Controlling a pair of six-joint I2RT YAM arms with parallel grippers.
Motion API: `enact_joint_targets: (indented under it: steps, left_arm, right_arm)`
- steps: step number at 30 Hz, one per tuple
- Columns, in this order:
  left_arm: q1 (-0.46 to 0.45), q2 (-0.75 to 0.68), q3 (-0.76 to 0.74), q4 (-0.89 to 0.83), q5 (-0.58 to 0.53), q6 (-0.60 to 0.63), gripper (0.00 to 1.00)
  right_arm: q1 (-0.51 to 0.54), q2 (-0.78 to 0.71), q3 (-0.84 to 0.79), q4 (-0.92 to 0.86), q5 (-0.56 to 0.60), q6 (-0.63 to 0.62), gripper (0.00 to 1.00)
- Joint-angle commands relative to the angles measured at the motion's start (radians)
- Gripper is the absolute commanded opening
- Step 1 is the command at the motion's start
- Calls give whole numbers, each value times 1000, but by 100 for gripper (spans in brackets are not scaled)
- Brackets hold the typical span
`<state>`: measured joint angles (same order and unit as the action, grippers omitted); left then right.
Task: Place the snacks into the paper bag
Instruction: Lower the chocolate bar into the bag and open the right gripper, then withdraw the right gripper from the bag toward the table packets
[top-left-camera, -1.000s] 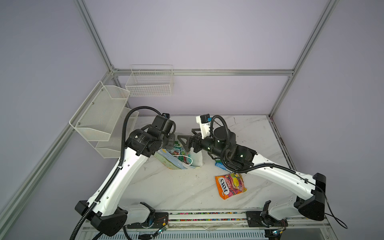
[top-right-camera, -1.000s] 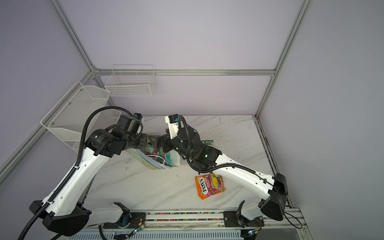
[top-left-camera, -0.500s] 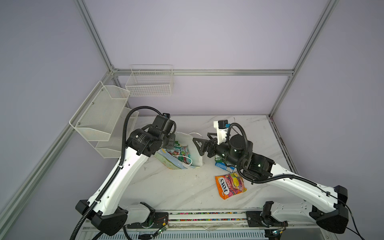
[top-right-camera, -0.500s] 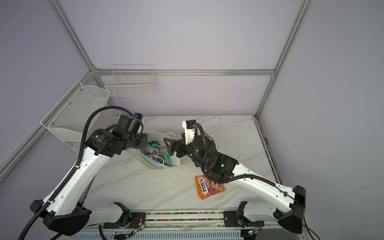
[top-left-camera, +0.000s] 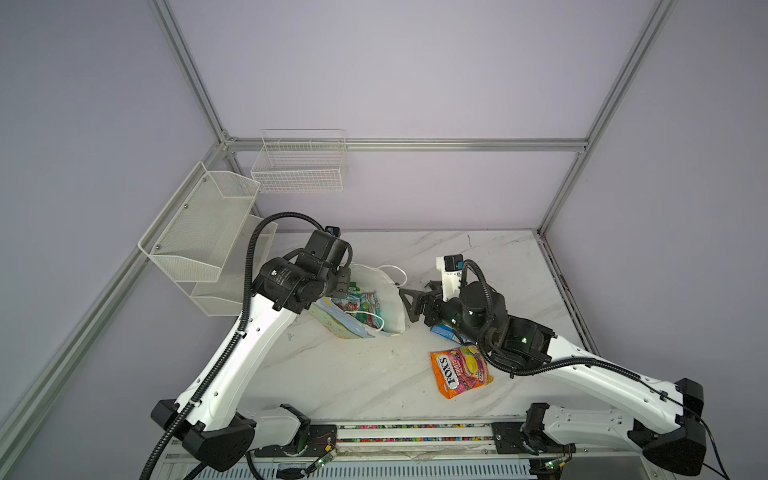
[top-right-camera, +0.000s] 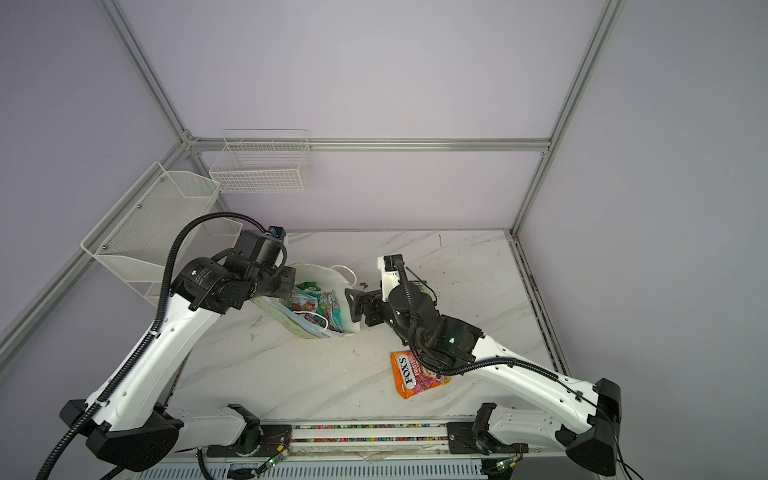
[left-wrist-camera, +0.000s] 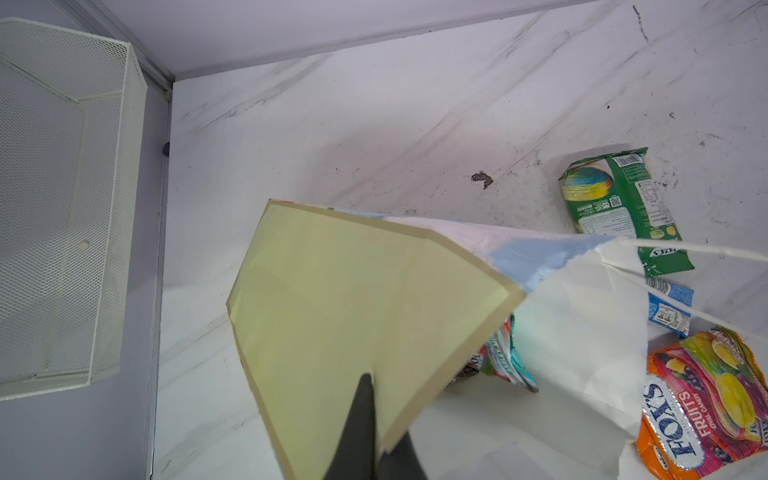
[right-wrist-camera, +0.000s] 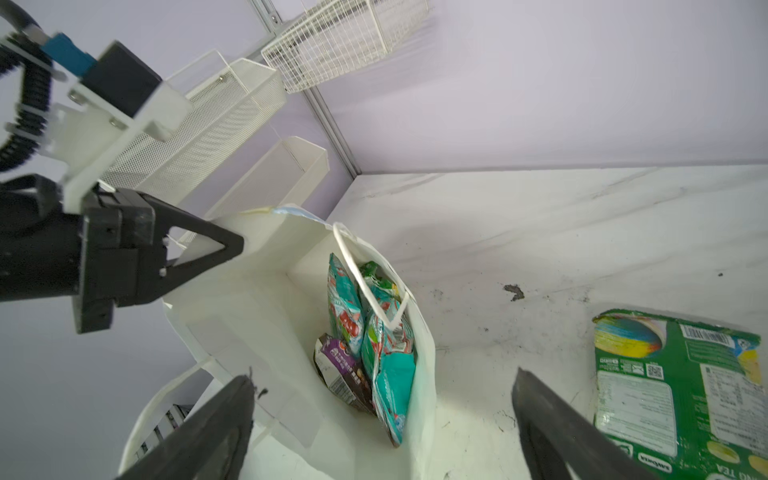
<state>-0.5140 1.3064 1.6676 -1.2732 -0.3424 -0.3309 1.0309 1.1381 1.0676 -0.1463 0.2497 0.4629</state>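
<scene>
The left gripper (top-left-camera: 341, 284) is clamped on the rim of the paper bag (top-left-camera: 390, 299), which leans left of centre on the marble surface (top-left-camera: 353, 374) with teal packets (right-wrist-camera: 390, 374) inside. The right gripper (top-left-camera: 410, 306) hangs empty, jaws wide, beside the mouth. Keep the rim steady. Pinch the blue packet (top-left-camera: 441, 331), then the orange FOX'S bag (top-left-camera: 460, 370) toward the front edge, by a seam. The surface is scuffed; wire baskets (top-left-camera: 299, 170) hang on lilac walls (top-left-camera: 415, 83).

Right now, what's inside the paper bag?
Inside the paper bag: teal packets, a green packet behind them and a dark purple wrapper, bunched against one wall. Anything beneath that pile is covered.
</scene>
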Motion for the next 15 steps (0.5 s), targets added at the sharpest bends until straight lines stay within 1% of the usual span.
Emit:
enact_joint_targets:
  steps: [1,4,8,12,15]
  left_arm:
    - [-5,-2,75,5,2,-11,0]
    - [-6,-1,75,5,2,-11,0]
    - [-7,3,74,5,1,-13,0]
    - [-8,4,73,6,-1,-13,0]
    - [-8,5,72,5,-1,-11,0]
  right_arm:
    - [-13,4,-31,-47,-26,47,97]
    - [-30,21,-49,-53,-65,64,97]
    - [-53,68,-65,-50,-133,93,92]
    - [-59,147,-71,-30,-196,99,80]
    - [-61,206,-71,-20,-208,115,71]
